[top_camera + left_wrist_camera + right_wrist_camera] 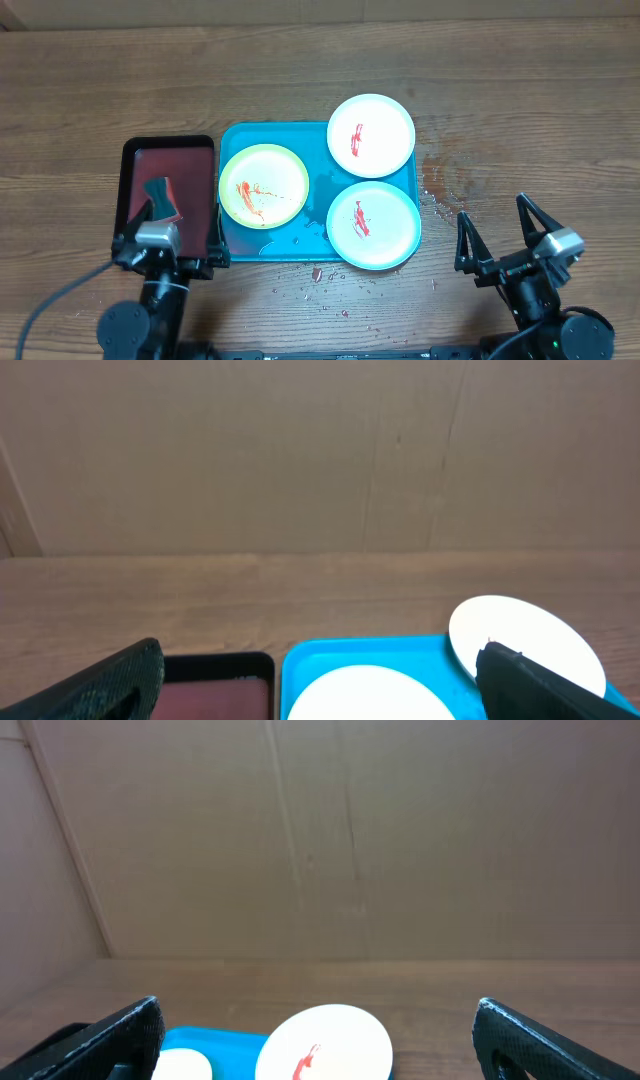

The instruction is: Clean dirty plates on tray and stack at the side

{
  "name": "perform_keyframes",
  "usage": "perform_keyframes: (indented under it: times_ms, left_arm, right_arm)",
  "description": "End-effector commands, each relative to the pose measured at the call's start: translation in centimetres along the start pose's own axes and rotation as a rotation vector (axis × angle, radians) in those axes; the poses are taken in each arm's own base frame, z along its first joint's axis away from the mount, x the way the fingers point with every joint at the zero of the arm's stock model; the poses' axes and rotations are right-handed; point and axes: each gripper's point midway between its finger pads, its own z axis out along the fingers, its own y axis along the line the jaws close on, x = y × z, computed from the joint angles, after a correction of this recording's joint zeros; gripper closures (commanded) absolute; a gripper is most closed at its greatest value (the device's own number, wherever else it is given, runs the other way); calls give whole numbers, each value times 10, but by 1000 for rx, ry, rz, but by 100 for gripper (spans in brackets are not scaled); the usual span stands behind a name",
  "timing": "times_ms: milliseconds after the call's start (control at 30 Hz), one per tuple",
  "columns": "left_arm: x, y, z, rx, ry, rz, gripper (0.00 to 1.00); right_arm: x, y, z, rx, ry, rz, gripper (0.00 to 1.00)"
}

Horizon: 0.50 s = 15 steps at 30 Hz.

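**Both pincers wide apart, three smeared plates on the tray**

My left gripper point(318, 653) has its jaws spread wide and holds nothing. It hangs at the near edge of the table point(520, 90), over the near end of the dark red tray point(172, 160). My right gripper point(493, 222) is also spread wide and empty. It sits over bare wood, to the right of the tray point(318, 185) and apart from it.

All three plates are on the blue tray, each with red sauce on its face.
- The yellow-green plate point(264, 186) lies flat in the left half.
- The white plate point(371, 135) sits at the far right corner, overhanging the rim.
- The aqua plate point(373, 225) sits at the near right corner, with its edge over the rim on the near and right sides.

None of them is stacked, and the white and aqua plates nearly touch.

The dark red tray lies just beside the blue tray's left edge. A wet patch point(290, 238) shines on the blue tray's near strip. Droplets point(440, 190) dot the wood to its right, and red specks point(318, 272) lie in front of it.
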Motion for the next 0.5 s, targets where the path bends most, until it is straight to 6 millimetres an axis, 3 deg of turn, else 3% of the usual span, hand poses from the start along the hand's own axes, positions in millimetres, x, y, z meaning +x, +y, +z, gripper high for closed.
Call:
perform_keyframes:
  times_ms: [0,233,467]
  left_arm:
    - [-30,-3,5,9,32,-11,0]
    - [-59,-2,23,4,218,-4,0]
    - [-66,-6,35,30,483,-16,0]
  right_arm:
    - [-26,9,-6,-21,-33,-10,0]
    - [-54,26,3,-88,-1,-8,0]
    - [-63,38,27,-141,160,29,0]
